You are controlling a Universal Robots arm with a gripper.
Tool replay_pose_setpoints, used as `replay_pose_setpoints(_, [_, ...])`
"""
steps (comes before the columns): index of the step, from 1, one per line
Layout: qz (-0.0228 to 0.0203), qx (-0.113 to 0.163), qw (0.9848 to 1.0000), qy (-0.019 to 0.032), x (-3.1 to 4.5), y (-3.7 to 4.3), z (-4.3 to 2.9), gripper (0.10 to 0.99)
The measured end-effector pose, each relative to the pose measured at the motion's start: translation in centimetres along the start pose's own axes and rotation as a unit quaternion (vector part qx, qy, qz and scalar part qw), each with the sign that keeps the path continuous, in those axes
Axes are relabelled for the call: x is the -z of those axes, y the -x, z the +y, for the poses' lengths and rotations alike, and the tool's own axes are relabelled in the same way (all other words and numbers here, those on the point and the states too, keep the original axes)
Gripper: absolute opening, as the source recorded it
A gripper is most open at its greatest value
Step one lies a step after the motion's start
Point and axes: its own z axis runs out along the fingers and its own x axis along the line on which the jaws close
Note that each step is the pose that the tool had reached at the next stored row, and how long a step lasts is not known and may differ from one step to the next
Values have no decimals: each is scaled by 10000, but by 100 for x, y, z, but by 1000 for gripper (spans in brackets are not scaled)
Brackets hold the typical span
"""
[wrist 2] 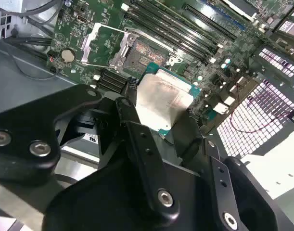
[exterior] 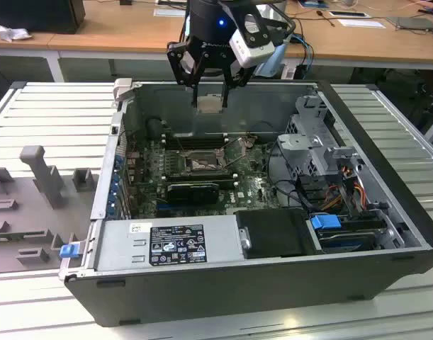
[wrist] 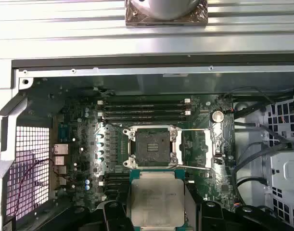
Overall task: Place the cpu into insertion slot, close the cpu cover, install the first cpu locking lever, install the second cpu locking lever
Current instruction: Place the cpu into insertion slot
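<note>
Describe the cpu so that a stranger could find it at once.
Start at the open computer case and look above its motherboard to the arm's tool. The cpu is the small flat square gripped in it. Unlike the dark socket below, its top is pale silver with a green edge.

You get even overhead light on the bright ribbed tabletop (exterior: 53,106) but it's dim inside the pc case (exterior: 223,290), w/ soft glare on the cpu (wrist 2: 161,103), a purple tint at the vent grille (wrist 2: 262,108), and near jaws dark and slightly soft in the second wrist view.

Pale silver cpu (wrist 2: 161,101) aloft; cpu cover (wrist: 209,149) open
</note>
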Motion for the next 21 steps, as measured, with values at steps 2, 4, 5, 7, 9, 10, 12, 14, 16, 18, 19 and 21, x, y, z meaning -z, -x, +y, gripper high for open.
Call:
replay_pose_setpoints(2, [-5, -59, 10000, 1, 0, 0, 0, 533])
replay_pose_setpoints(4, [-13, -150, 9999, 2, 0, 0, 0, 533])
replay_pose_setpoints(5, [-19, -212, 9998, 4, 0, 0, 0, 533])
replay_pose_setpoints(7, [-47, -529, 9986, 10, -1, 0, 0, 533])
replay_pose_setpoints(9, [-61, -684, 9976, 13, -2, 0, 0, 533])
replay_pose_setpoints(10, [-63, -707, 9975, 14, -11, 1, -1, 533])
replay_pose_setpoints(12, [-63, -709, 9975, 13, -27, 1, -3, 533])
replay_pose_setpoints(14, [-62, -736, 9973, 12, -49, 1, -5, 533])
replay_pose_setpoints(16, [-95, -1087, 9940, 21, -52, 1, -4, 533])
replay_pose_setpoints(18, [-116, -1328, 9911, 25, -52, 1, -5, 533])
replay_pose_setpoints(19, [-123, -1404, 9900, 27, -52, 1, -5, 533])
replay_pose_setpoints(21, [-145, -1654, 9861, 31, -53, 1, -5, 533])
